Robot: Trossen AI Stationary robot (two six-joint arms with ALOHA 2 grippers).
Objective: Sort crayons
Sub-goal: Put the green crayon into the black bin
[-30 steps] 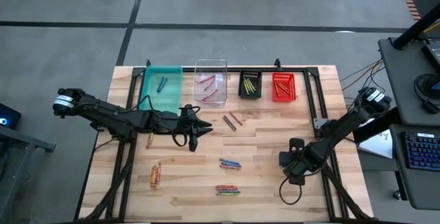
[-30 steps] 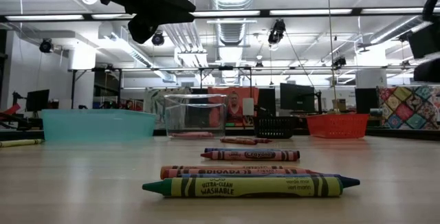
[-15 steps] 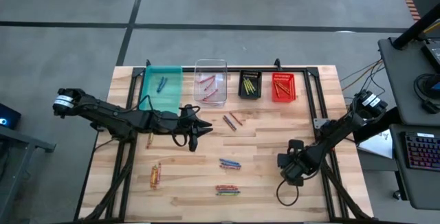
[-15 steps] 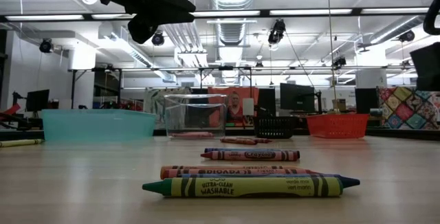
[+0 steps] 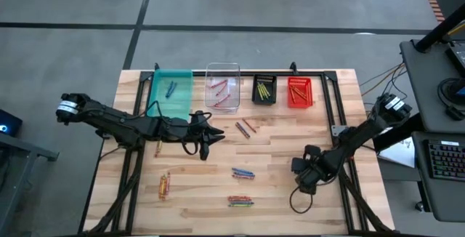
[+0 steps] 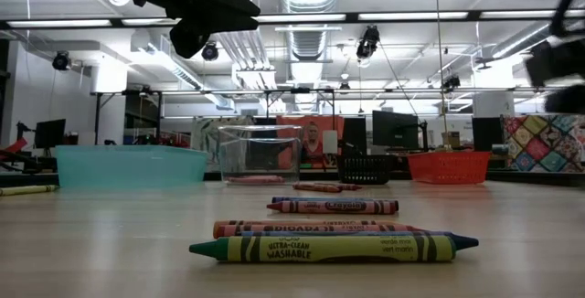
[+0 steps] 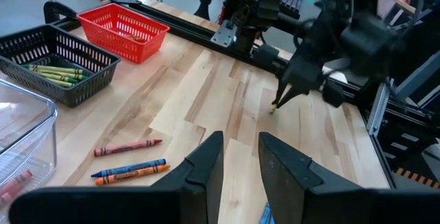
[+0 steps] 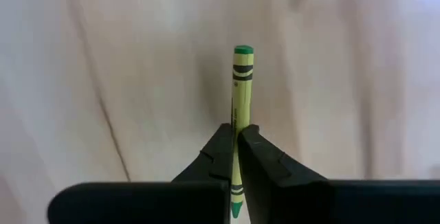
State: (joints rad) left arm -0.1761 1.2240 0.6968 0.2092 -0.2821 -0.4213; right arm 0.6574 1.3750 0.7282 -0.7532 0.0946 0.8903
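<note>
Risk of dropping: the right gripper (image 8: 235,157) pinches a yellow-green crayon (image 8: 241,86) near the middle of the stick, so about half of it pokes out past the fingertips. I think a quick swing could make it tip or slide out.
Risk of wrong bin: the black basket (image 5: 264,90) already has yellow-green sticks in it, and the red basket (image 5: 299,91) sits just beside it. A small miss could put the crayon in the red one, I think.
Risk of bumping: the black basket's rim could knock the end of the crayon if the arm comes in low.
Held crayon and hand: the crayon runs straight out between the two closed fingers, and its flat end points away from the hand toward the wooden table (image 8: 137,80).
Right gripper's place: it is well away from the black basket, toward the front right part of the table.
Left gripper (image 7: 239,157): its fingers are a little apart and hold nothing. It hangs above the table, near the clear bin (image 5: 222,86).
Loose crayons: a red one and a blue one (image 7: 129,170) lie side by side near the black basket. More crayons (image 6: 334,246) lie far from that basket, near the front edge.
Teal bin (image 5: 171,91): it holds a blue crayon and is farthest from the black basket.
</note>
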